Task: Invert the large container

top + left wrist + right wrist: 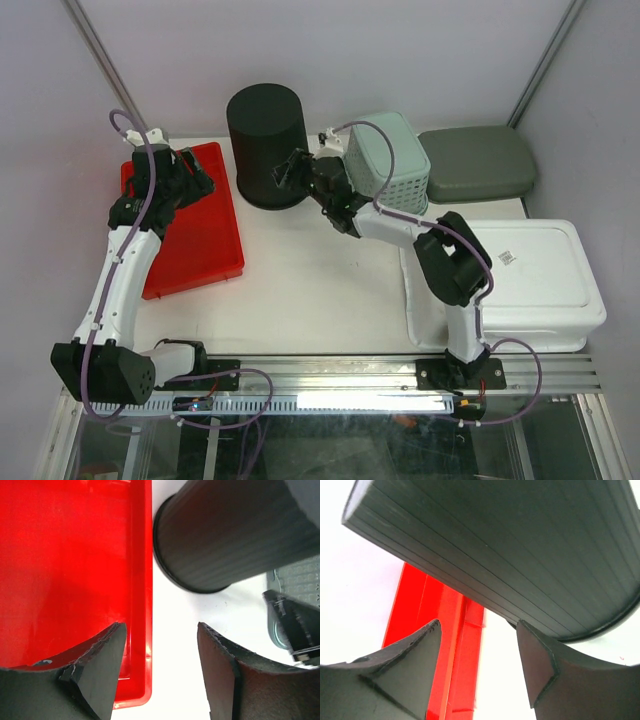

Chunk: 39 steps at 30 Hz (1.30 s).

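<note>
Standing upright at the far middle of the white tabletop (320,290) is the large black ribbed plastic cylindrical container (265,140), long axis vertical. Its flared lip sits against the tabletop and a flat dark face is uppermost. I judge it to be mouth-down already, though the top view cannot rule out a dark open interior.

The left end effector (160,630) has its jaws spread with nothing between them. It hovers over the inner edge of the shallow red plastic tray (200,250). The container lies ahead of it and to its right, clear of the fingers.

The right end effector (477,627) is likewise spread and empty. It is aimed at the container's right flank and sits just beside the wall (no contact visible in its wrist view).

Key relation: the container stands between the two end effectors, and the right arm is the nearer. The pale green slotted plastic basket (395,160) sits close behind the right wrist.

Judgement: if any reorientation remains, it calls for a squeeze from both flanks, since the body is wider than either jaw gap. Risk: the ribbed wall may slip.
</note>
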Tool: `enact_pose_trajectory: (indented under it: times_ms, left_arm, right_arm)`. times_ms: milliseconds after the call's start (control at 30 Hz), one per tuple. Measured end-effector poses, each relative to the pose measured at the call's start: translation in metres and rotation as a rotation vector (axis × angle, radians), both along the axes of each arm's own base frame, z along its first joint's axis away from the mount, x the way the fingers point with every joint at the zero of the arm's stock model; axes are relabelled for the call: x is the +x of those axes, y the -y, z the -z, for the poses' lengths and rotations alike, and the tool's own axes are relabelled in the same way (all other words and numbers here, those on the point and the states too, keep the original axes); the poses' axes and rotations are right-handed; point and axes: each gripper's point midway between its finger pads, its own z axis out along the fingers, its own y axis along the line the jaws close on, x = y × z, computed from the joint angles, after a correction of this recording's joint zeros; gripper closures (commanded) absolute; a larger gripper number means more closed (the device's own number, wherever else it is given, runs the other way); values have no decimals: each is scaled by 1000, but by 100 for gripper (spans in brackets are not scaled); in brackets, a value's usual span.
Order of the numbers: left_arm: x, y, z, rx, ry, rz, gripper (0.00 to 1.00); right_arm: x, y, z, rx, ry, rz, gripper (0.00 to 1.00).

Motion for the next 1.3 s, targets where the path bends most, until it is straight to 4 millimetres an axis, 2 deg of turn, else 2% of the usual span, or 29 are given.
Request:
enact_pose_trajectory:
  times_ms: [133,233,333,400,600,733,900,1000,1100,1133,1200,1300]
  left_arm:
    - [-2,1,11,-11,-32,-6,37]
    - [2,2,22,-22,-61,-6,33]
    - [5,5,44,-20,-116,-9,27]
    - [5,7,62,-9,-162,-12,26]
    - [-1,21,112,31,-272,-11,20]
    - [8,32,141,54,-325,-7,24]
    - [16,29,191,86,-418,-58,37]
    - [14,24,212,102,-461,-94,61]
    - [18,24,216,91,-453,-118,90]
    - [19,24,216,96,-450,-120,97]
    - [24,26,212,103,-427,-86,100]
    - [15,29,205,92,-433,-77,100]
  right_arm:
    - [13,10,-11,12,7,-2,35]
    - [1,32,-5,-10,-14,-3,34]
    - [-32,57,3,-43,-50,-22,34]
    - [-57,75,0,-59,-58,-34,33]
    - [-110,129,-40,-73,14,-14,31]
    - [-132,164,-51,-96,46,43,30]
    - [-151,201,-46,-147,41,119,30]
    - [-155,213,-43,-172,35,149,30]
    - [-157,218,-40,-196,26,163,30]
    - [-157,220,-38,-206,21,165,30]
    - [-158,222,-34,-219,14,168,30]
    - [-158,224,-31,-245,11,169,30]
